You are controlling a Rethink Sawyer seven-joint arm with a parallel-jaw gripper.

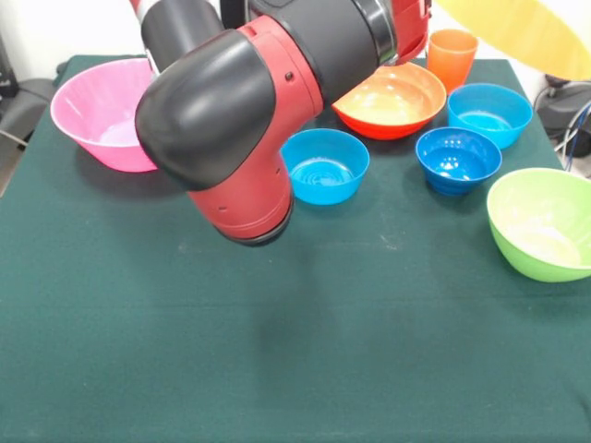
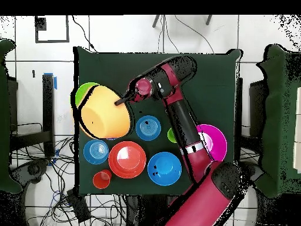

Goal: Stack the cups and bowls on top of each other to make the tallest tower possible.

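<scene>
My gripper (image 2: 124, 100) is shut on the rim of the large light-orange bowl (image 2: 104, 113) and holds it tilted in the air; the bowl shows at the top right of the front view (image 1: 517, 28). Under it stands the lime-green bowl (image 1: 543, 223), partly covered from above (image 2: 84, 93). The pink bowl (image 1: 100, 113), red-orange bowl (image 1: 392, 100), orange cup (image 1: 452, 55) and blue bowls (image 1: 325, 166) (image 1: 458, 159) (image 1: 489, 113) stand upright and apart on the table. A bit of the lime-green cup (image 2: 171, 135) shows beside the arm. No tower stands.
The arm's big elbow (image 1: 231, 120) hangs over the table's middle and hides what is behind it in the front view. Another blue bowl (image 2: 164, 168) stands near the robot's base. The green tablecloth (image 1: 277, 369) covers the table.
</scene>
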